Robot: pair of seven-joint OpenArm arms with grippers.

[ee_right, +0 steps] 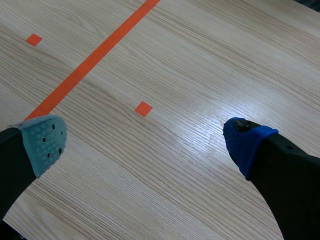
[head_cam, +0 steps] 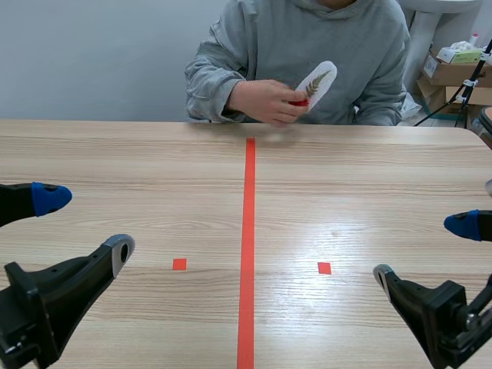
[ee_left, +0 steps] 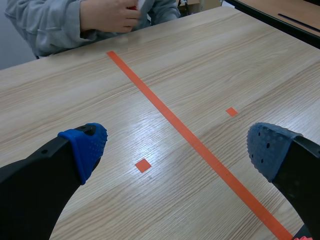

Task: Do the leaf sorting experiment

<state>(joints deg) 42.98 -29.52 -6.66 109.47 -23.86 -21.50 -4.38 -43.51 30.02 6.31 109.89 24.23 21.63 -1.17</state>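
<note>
One leaf card (head_cam: pixel 317 83), a fern sprig on white, is held in a person's hand (head_cam: pixel 265 101) above the counter's (head_cam: pixel 369 177) far edge. My left pincer (head_cam: pixel 84 225) and right pincer (head_cam: pixel 423 250) are both spread, empty and well apart from it. I judge it best to wait until the card lies flat, then pinch its edge.

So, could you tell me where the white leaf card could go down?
Both halves of the light wooden table flanking the orange-red tape line are bare. Only the near corners are crowded, by the open left gripper and right gripper.
</note>
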